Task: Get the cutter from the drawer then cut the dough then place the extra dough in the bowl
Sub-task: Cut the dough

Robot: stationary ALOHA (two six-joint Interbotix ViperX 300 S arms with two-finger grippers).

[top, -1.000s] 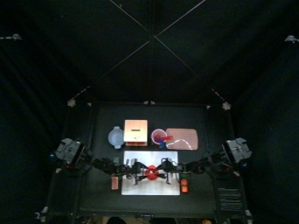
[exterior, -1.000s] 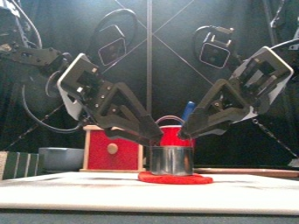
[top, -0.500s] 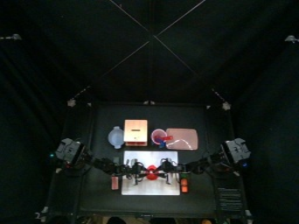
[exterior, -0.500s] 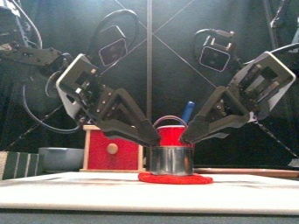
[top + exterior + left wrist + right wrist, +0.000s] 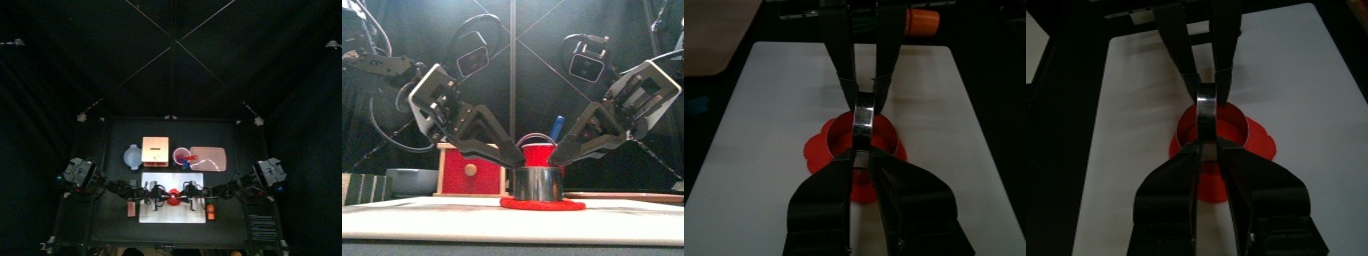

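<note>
**Pinching the cutter from both sides over the dough**

Gripping from opposite sides, both arms meet at the middle of the white cutting board (image 5: 422,220), which lies at the front of the table. The round metal cutter (image 5: 537,184) stands upright on the flat red dough (image 5: 543,204), and the dough's edge shows all round the cutter's foot in the front view.

The left gripper (image 5: 516,162) slants down from the left to the cutter's top edge. In the left wrist view its two fingers (image 5: 824,205) run close together, and their tips pinch the near end of the cutter's metal handle. The right gripper (image 5: 560,160) slants down from the right in the same way. In the right wrist view its fingers (image 5: 1173,205) are likewise drawn in, nipping the handle at the opposite end. Each wrist view also shows the other arm's jaws across the ring, narrowed to a point on the handle's far end.

The dough lies flat on the board, spreading wider than the cutter on every side that shows.

Behind the board, well apart from the grippers, the pale wooden box (image 5: 155,146) stands with its red drawer front (image 5: 472,170) facing forward. The blue-grey bowl (image 5: 131,155) sits just to the box's left. To the box's right lies the pink tray (image 5: 214,165). The red cup (image 5: 543,152) rises behind the cutter in the front view, with the blue toy knife (image 5: 557,128) sticking out of it.
</note>
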